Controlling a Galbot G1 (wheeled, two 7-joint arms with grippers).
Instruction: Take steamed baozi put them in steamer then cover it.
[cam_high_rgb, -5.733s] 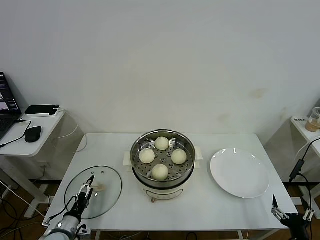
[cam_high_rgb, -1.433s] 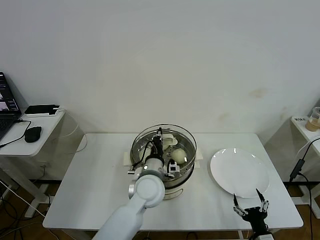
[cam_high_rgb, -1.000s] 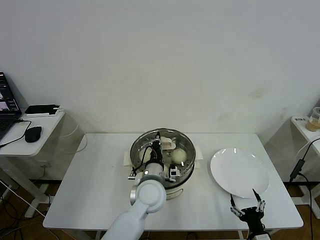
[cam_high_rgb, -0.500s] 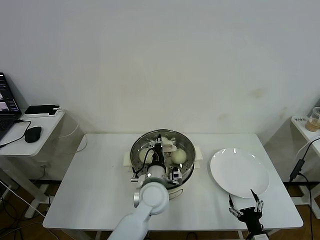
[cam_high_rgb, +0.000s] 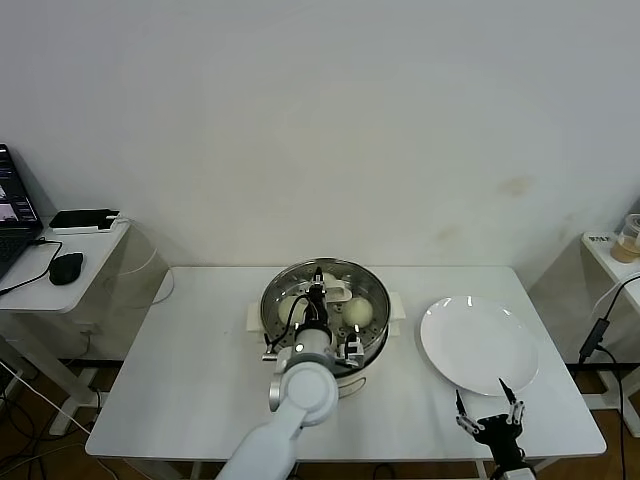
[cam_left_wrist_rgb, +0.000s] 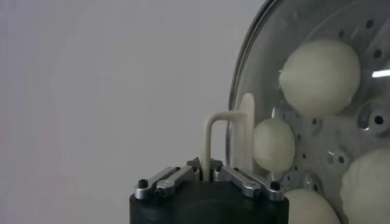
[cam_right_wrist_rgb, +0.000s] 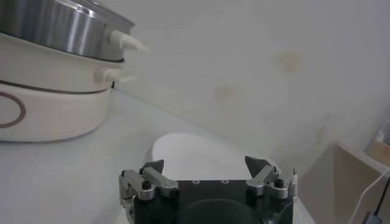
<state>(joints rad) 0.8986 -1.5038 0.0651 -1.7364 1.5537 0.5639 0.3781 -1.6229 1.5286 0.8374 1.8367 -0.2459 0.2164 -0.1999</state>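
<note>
Black-bodied, the right gripper (cam_high_rgb: 488, 416) waits with fingers spread wide at the table's near edge, just in front of the white plate (cam_high_rgb: 480, 345). Beyond, the left gripper (cam_left_wrist_rgb: 209, 176), arm reaching forward over the steamer (cam_high_rgb: 325, 322), clamps the handle of the glass cover (cam_left_wrist_rgb: 292, 122) above the steamed baozi (cam_left_wrist_rgb: 319, 77).

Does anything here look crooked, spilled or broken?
Nothing stands out. The buns sit in the steamer, the left gripper holds the lid by its handle over them, and the plate lies flat.
</note>
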